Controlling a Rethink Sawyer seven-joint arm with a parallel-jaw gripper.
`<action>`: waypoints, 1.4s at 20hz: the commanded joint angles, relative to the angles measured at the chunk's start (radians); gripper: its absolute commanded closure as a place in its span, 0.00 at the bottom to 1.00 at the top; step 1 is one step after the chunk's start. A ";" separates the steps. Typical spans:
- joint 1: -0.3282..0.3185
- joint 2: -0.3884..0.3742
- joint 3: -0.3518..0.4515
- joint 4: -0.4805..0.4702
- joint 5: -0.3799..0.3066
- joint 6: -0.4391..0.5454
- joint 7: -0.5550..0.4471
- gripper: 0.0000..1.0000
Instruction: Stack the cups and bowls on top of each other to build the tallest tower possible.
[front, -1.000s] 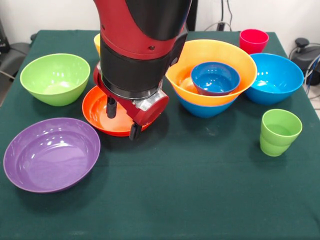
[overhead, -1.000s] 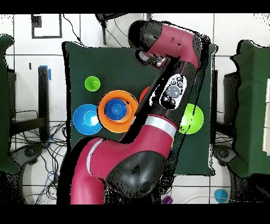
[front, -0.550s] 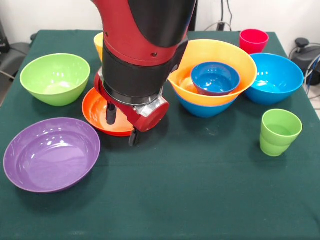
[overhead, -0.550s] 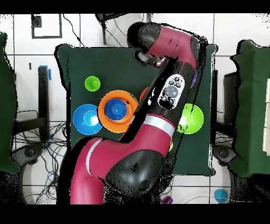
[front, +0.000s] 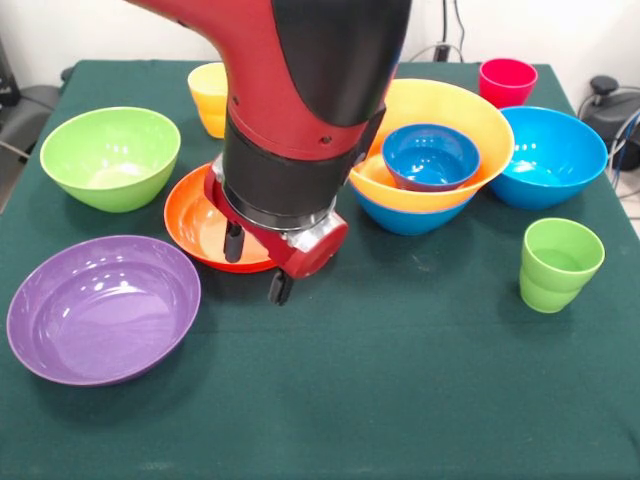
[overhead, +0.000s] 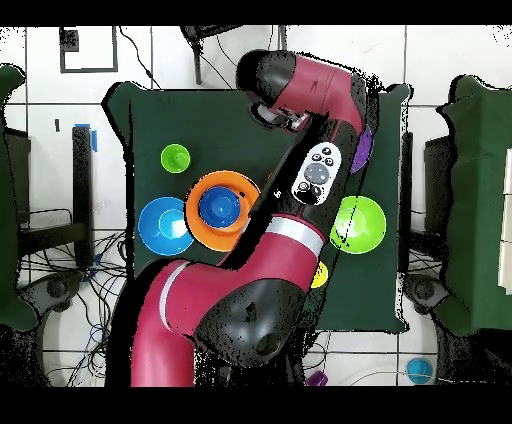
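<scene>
The claw (front: 257, 265) hangs with its fingers spread, empty, in the air in front of the orange-red bowl (front: 205, 228) on the bench (front: 400, 380). That bowl looks light, stiff and slick; pinching its thin rim seems the surest hold.

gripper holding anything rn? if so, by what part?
Nothing. The gripper is open and empty, its fingers in the air in front of the orange-red bowl but not closed on it.
</scene>
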 joint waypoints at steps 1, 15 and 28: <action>0.043 0.018 0.127 0.155 -0.033 -0.071 0.141 0.00; 0.052 -0.017 0.151 0.254 -0.030 -0.123 0.092 0.00; 0.063 -0.042 0.185 0.366 -0.033 -0.208 0.069 0.00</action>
